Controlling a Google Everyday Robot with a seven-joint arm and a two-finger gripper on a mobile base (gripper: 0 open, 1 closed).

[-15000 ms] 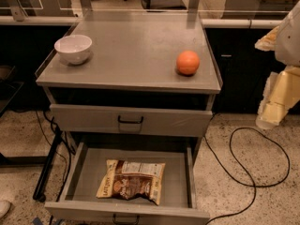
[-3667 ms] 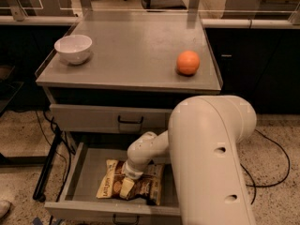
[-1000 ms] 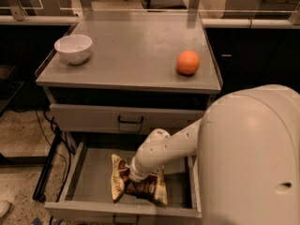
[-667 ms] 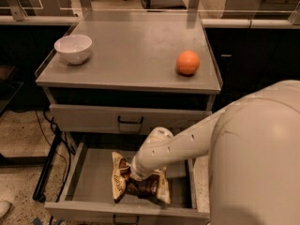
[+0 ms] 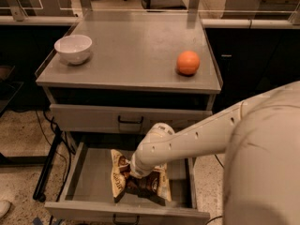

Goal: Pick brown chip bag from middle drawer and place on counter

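Gripper (image 5: 135, 172) is low in the open drawer (image 5: 86, 177), clamped on the bag (image 5: 152, 184). Bag sits bunched right under my wrist, long axis roughly left to right. Counter (image 5: 136, 46) is straight up and back, clear middle between bowl (image 5: 73, 48) and orange (image 5: 188, 62).

Matt metal counter (image 5: 136, 50), crinkly brown chip bag (image 5: 153, 184) in claw (image 5: 135, 173) over drawer (image 5: 91, 175)

The gripper (image 5: 137, 172) meets the crumpled chip bag (image 5: 121, 179) in the open drawer (image 5: 91, 177) at six o'clock. The counter (image 5: 136, 46) holds a bowl (image 5: 73, 48) at ten and an orange (image 5: 188, 62) at one.
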